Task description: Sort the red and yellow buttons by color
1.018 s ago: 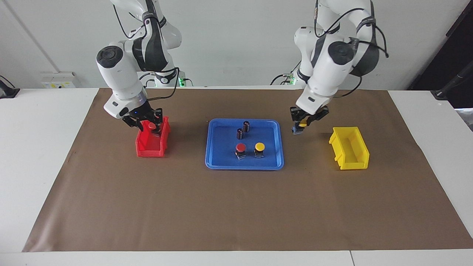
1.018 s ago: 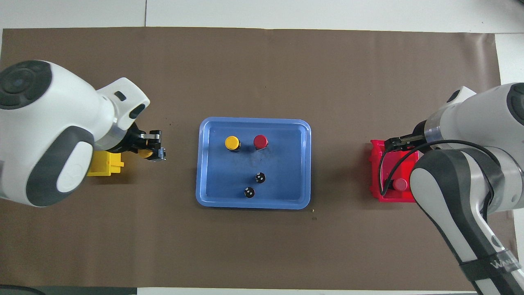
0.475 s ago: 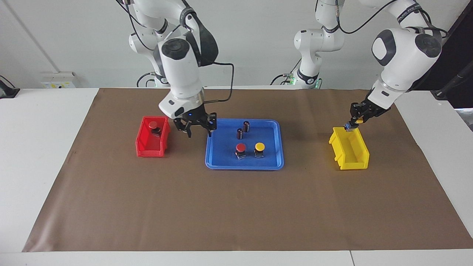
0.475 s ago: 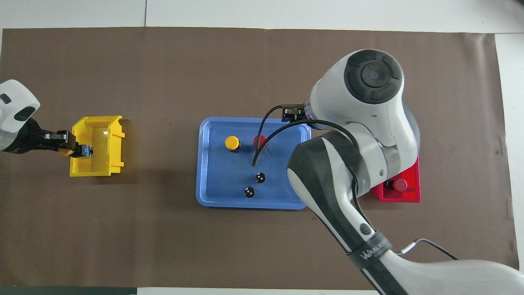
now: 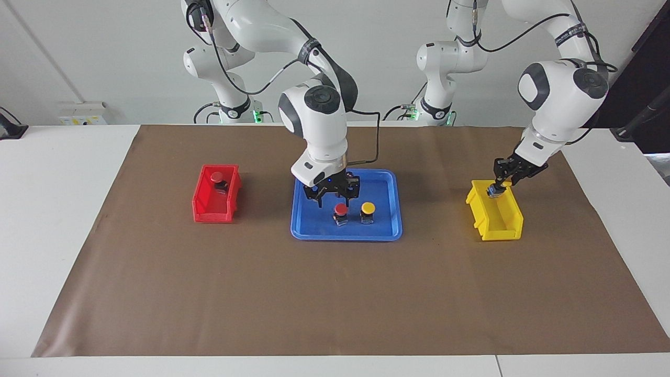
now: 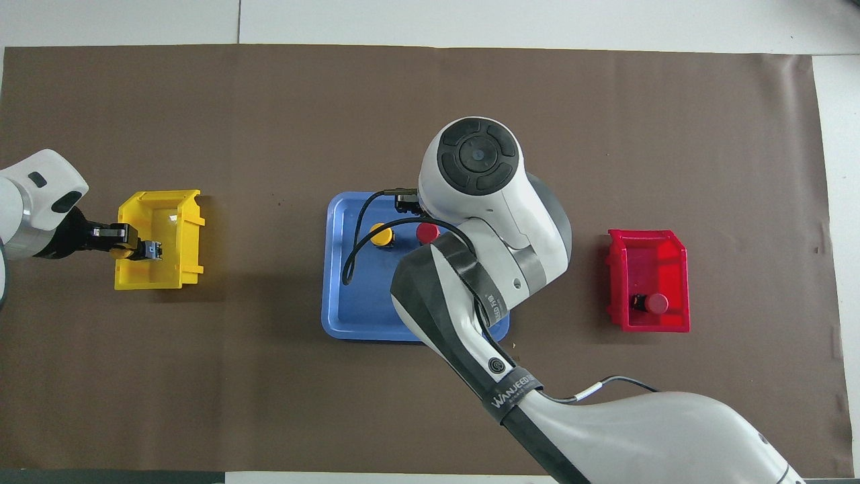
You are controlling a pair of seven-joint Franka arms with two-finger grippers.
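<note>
**Both arms mid-sort: one button dropped off, another arriving at its bin**

The right gripper (image 5: 332, 196) has come across from the red plastic bin (image 5: 201, 207) at the frame's left to the blue plastic tray (image 5: 301, 222) at centre. It is hovering with fingers spread and empty above the red-capped push button (image 5: 341, 210), which is standing beside the yellow-capped push button (image 5: 368, 208). A second red-capped button (image 5: 216, 178) is now lying in the red bin, so half the reds look sorted.

The left gripper (image 5: 495, 187), at the frame's right, has carried another yellow-capped button (image 6: 124, 250) over the yellow plastic bin (image 5: 502, 230) and is clamping it tightly there, release not yet made.

Room is tight in the tray: the two buttons are standing just beside each other, so the descent probably needs care. The brown paper mat (image 5: 335, 298) around the bins is open.
</note>
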